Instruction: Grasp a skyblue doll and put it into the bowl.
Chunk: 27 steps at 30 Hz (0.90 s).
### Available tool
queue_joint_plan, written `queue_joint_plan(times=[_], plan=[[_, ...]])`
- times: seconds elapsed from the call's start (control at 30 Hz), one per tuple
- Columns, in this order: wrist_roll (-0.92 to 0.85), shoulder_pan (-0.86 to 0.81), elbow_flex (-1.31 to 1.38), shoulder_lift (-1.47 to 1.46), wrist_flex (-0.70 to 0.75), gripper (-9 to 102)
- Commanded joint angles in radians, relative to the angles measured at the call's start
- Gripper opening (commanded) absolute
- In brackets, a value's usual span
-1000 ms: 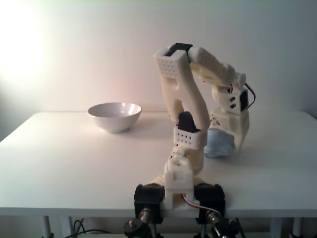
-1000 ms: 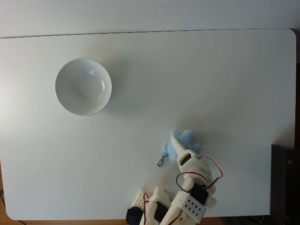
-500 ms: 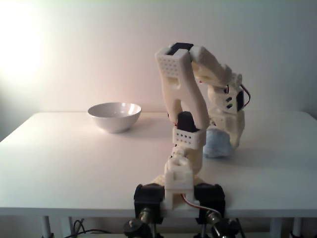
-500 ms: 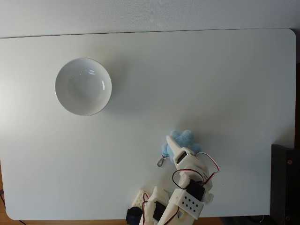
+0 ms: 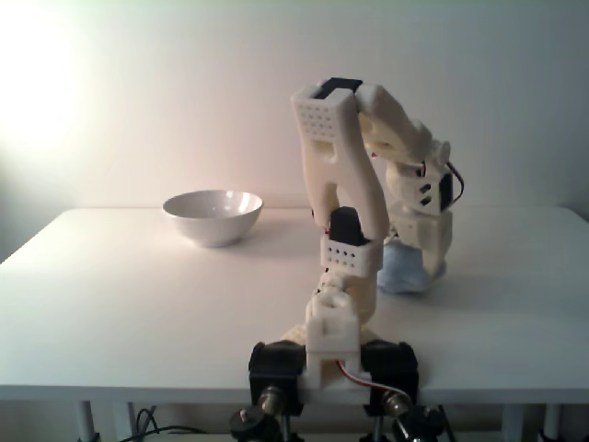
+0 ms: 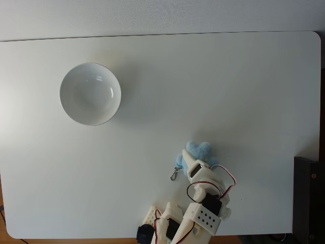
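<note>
The skyblue doll point(image 6: 199, 149) lies on the white table close to the arm's base, its metal keyring clasp point(image 6: 175, 175) trailing to the left in the view from above. My gripper point(image 6: 192, 159) comes down onto it from the base side, and its open fingers are only starting to close around the plush. From the front, the doll point(image 5: 401, 274) sits at table level behind the arm, with the gripper point(image 5: 416, 261) lowered over its top. The white bowl point(image 6: 81, 109) stands empty at the far left, well away from the doll; from the front the bowl point(image 5: 213, 221) is left of the arm.
The white table point(image 6: 228, 76) has open surface between the doll and the bowl. A dark object point(image 6: 309, 198) stands beyond the table's right edge. The arm's base point(image 5: 331, 364) is clamped at the near edge.
The gripper has drawn slightly back toward the base and only begun to close around the doll, whose shape looks much as before. The bowl has stayed put.
</note>
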<state>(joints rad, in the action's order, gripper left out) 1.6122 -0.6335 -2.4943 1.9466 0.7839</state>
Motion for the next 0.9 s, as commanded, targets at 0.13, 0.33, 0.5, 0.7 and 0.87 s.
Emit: queue_joint_plan(times=[0.13,0.33,0.5,0.7,0.87], plan=[[0.006,0.000,0.011,0.011,-0.009,18],[-0.008,-0.005,0.014,0.014,-0.009,2],[-0.008,0.000,0.017,0.015,-0.009,0],[-0.009,0.000,0.069,0.017,-0.008,0],[-0.009,0.009,0.155,0.015,-0.006,0]])
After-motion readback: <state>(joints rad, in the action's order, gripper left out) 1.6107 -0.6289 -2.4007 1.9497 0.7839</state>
